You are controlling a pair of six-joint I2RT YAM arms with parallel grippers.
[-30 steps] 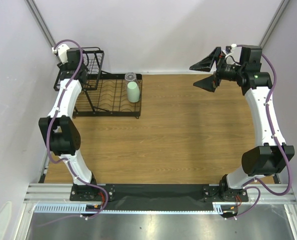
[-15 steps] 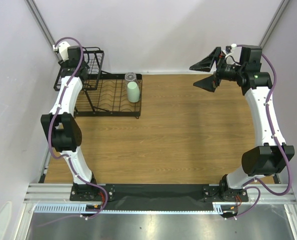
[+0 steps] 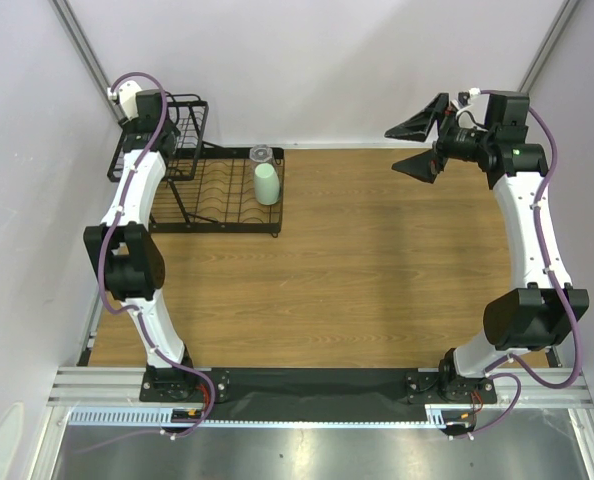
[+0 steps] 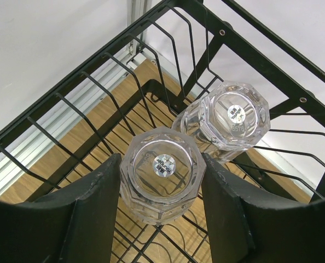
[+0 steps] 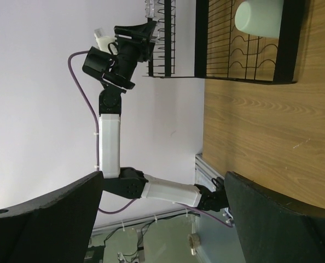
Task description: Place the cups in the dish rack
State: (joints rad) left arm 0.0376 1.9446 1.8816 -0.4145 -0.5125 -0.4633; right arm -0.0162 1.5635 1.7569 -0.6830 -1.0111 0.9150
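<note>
Bright, even, diffuse light in all views, with only faint soft shadows beneath the dish rack [image 3: 213,230] at far left. The clear cups [image 4: 163,174] catch small white glints; focus is sharp

Near clear cup [image 4: 163,174], far clear cup [image 4: 233,115]: inverted, side by side in dish rack [image 4: 261,64] basket; mint tumbler [image 3: 266,184] on tray.

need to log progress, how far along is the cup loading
Done: mint tumbler and clear glass on the slotted tray, second glass in the wire basket. In hand: left gripper holds a third glass beside it. Left: release it; table shows no cups.
</note>
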